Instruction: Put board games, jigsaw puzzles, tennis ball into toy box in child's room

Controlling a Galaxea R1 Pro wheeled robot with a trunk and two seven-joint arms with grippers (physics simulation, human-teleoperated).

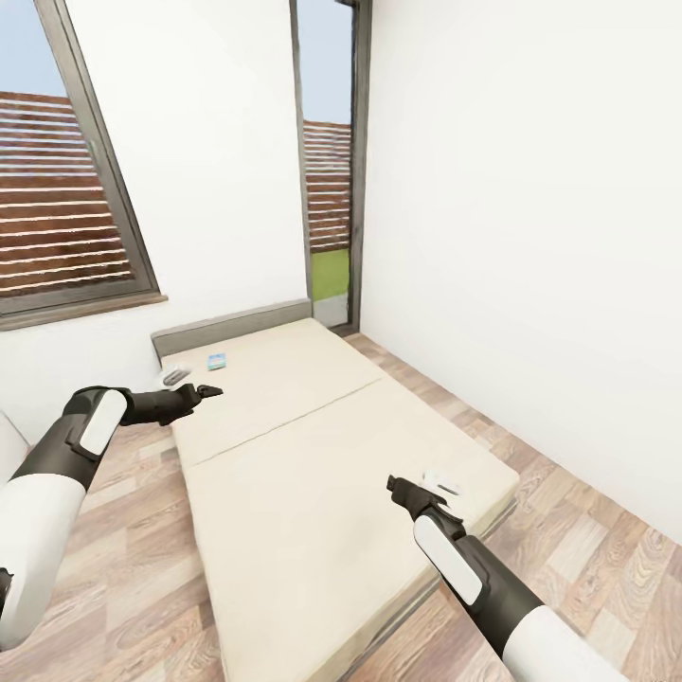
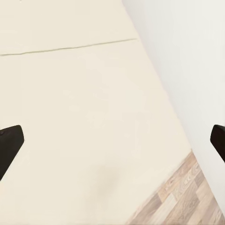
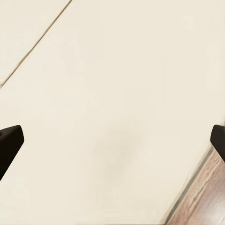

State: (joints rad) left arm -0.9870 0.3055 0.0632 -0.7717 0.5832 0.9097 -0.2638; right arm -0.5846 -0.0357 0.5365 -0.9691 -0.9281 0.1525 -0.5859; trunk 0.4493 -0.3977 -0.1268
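Note:
The bed [image 1: 313, 445] has a beige two-part mattress and a grey headboard [image 1: 232, 327]. A small blue board game [image 1: 217, 361] lies flat near the headboard. Beside it, at my left arm, is something grey-white; I cannot tell what it is. My left gripper [image 1: 210, 388] hovers open over the mattress close to the game, its dark fingertips [image 2: 9, 140] wide apart. My right gripper [image 1: 396, 488] is open above the bed's near right corner; the small white thing there is part of the gripper. The table, toy box, jigsaw puzzles and tennis ball are out of view.
White walls close in behind and to the right of the bed. A large window [image 1: 57, 189] is at the left and a narrow tall one [image 1: 327, 170] in the corner. Wood floor [image 1: 587, 493] runs along the bed's right side and around its foot.

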